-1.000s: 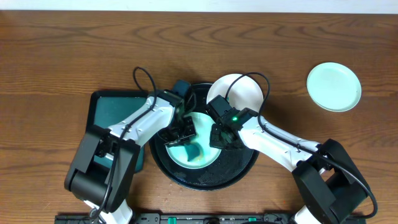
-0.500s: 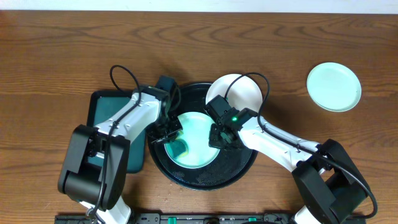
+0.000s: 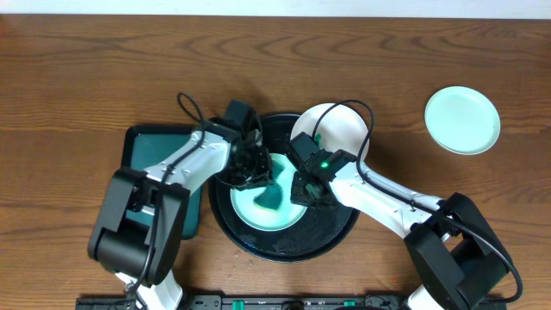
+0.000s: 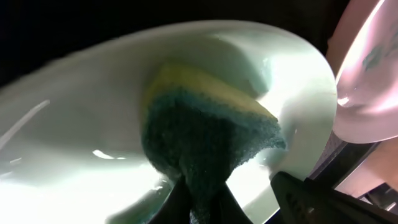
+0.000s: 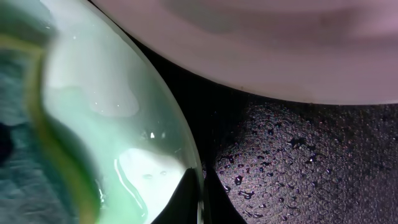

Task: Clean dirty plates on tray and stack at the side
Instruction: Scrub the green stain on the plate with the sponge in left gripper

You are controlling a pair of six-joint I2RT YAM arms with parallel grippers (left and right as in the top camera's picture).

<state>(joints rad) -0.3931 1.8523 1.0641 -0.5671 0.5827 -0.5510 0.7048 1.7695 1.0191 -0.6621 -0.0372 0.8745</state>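
Observation:
A pale mint-green plate lies in the round black tray. My left gripper is shut on a yellow-and-green sponge and presses it onto the plate's middle. In the left wrist view the sponge fills the centre, pinched by the gripper against the plate. My right gripper is shut on the plate's right rim, which the right wrist view shows between the gripper tips on the plate. A white plate rests at the tray's far right edge.
A second mint-green plate sits alone on the wooden table at the far right. A dark teal rectangular tray lies left of the black tray, under my left arm. The black tray's floor is beaded with water drops.
My left gripper swept the sponge to the plate's left side, then back up and right toward its middle. The right gripper has stayed clamped on the rim.

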